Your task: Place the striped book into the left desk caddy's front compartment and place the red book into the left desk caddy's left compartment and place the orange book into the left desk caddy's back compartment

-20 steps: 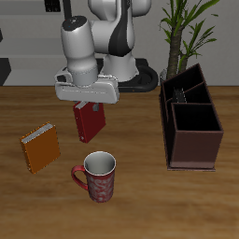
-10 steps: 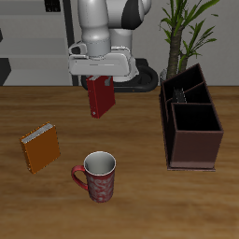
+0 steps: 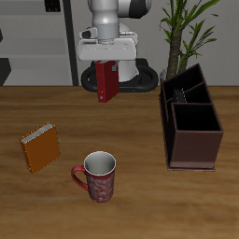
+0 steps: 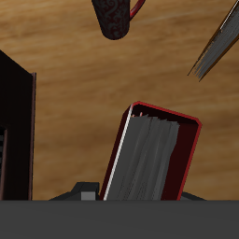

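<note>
The pincer (image 3: pixel 108 63) is clamped on the red book (image 3: pixel 108 80), which hangs upright in the air, clear of the desk (image 3: pixel 131 201), with its spine toward the camera in the exterior view. Taking the caddy (image 3: pixel 191 117) as the landmark, the red book is held well apart from it, above the back part of the desk and level with the caddy's rear end. In the wrist view the red book (image 4: pixel 149 154) shows its pale page edges framed by the dark-red cover, running down to the pincer's body; the caddy's dark wall (image 4: pixel 14 131) stands to one side of it.

The caddy sits on the desk with its long side running front to back, and black dividers split its open top into compartments. A striped book (image 3: pixel 183 91) seems to be in the middle part of the caddy, though it is small and hard to make out.

The orange book (image 3: pixel 41 147) stands upright on the desk, far from the caddy, across the desk. A red patterned mug (image 3: pixel 98 175) stands upright between the two, nearer the front edge than the caddy's middle. A potted plant (image 3: pixel 187 28) rises just behind the caddy.
</note>
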Robot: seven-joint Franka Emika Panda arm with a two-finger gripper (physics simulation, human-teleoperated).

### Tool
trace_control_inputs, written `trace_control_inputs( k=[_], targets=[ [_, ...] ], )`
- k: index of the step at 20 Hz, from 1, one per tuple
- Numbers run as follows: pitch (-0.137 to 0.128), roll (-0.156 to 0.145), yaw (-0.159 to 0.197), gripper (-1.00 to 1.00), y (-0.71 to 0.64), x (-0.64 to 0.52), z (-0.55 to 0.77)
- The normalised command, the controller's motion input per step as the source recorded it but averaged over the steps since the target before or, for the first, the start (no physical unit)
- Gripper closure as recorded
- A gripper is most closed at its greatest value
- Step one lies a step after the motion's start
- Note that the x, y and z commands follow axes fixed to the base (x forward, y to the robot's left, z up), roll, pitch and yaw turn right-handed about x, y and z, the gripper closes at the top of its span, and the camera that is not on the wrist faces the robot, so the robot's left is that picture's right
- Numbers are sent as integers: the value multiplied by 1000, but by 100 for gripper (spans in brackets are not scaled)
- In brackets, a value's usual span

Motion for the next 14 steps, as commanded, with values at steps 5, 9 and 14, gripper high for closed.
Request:
trace_control_inputs(
  k=[5,9,14],
  targets=[
    [-41,-5,7,100,81,-363,-27],
    [-41,11,-21,100,217,-512,-184],
    [-23,50,21,100,285,-380,-153]
  ],
)
